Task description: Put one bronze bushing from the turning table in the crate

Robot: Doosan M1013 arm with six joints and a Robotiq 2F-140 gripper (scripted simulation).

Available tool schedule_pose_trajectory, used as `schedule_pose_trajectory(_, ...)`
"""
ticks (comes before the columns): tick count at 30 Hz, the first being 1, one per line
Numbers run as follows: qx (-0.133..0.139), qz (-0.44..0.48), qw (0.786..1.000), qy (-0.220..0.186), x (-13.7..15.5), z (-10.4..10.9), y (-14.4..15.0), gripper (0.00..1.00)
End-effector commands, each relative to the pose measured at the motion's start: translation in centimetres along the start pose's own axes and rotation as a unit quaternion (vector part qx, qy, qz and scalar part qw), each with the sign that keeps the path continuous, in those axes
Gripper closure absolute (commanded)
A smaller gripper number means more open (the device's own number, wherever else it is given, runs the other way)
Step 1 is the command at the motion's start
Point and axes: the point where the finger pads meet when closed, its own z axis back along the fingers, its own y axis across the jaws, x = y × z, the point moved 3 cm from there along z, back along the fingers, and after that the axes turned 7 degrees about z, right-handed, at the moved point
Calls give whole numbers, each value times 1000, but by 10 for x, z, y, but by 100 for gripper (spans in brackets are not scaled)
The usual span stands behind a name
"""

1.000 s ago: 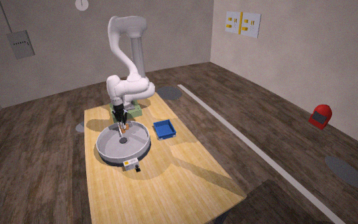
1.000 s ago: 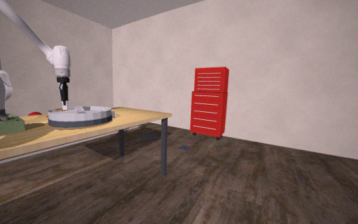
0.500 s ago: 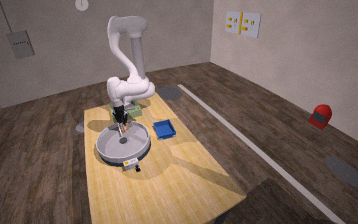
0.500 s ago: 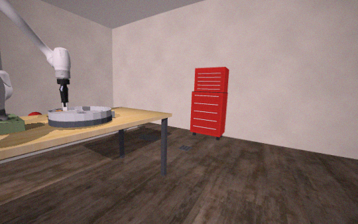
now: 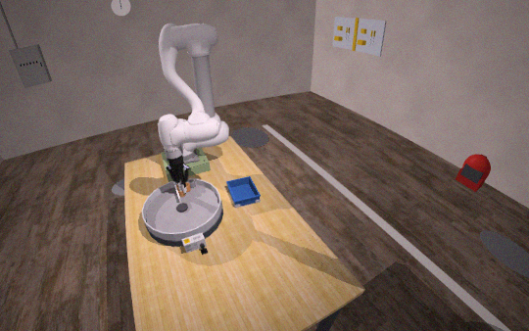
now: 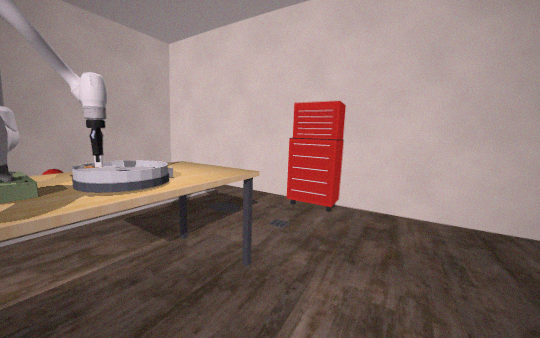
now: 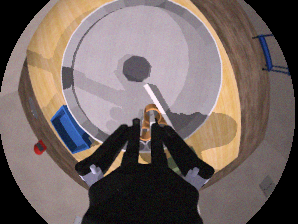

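Turning table [image 5: 182, 234] [image 6: 120, 176] [image 7: 218, 75]: your landmark; a round grey pan on the wooden bench [image 5: 230, 284] [image 6: 215, 172] [image 7: 231, 95].
Bronze bushings [image 5: 184, 189] [image 7: 151, 108]: clustered inside the turning table, near its rim on the arm-base side; you cannot tell their exact count.
Gripper [image 5: 181, 185] [image 6: 98, 163] [image 7: 146, 114]: pointing down over that part of the turning table.
Jaws: narrow, with a gap showing; you cannot tell whether a bushing sits between them.
White bar [image 7: 158, 104]: slanted, beside the bushings.
Crate [image 5: 243, 191] [image 7: 71, 129]: blue, just beside the turning table, apart from it.
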Motion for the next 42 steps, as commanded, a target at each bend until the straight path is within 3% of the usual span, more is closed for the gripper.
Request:
schedule_pose_trajectory(1, 1, -1, 1000, -4, 4, -4, 2, 90)
schedule_pose_trajectory(22, 1, -1, 1000, -4, 4, -4, 2, 90)
schedule_pose_trajectory(23, 1, -1, 1000, -4, 4, -4, 2, 100)
schedule_pose_trajectory(42, 1, -1, 1000, -4, 4, -4, 2, 100)
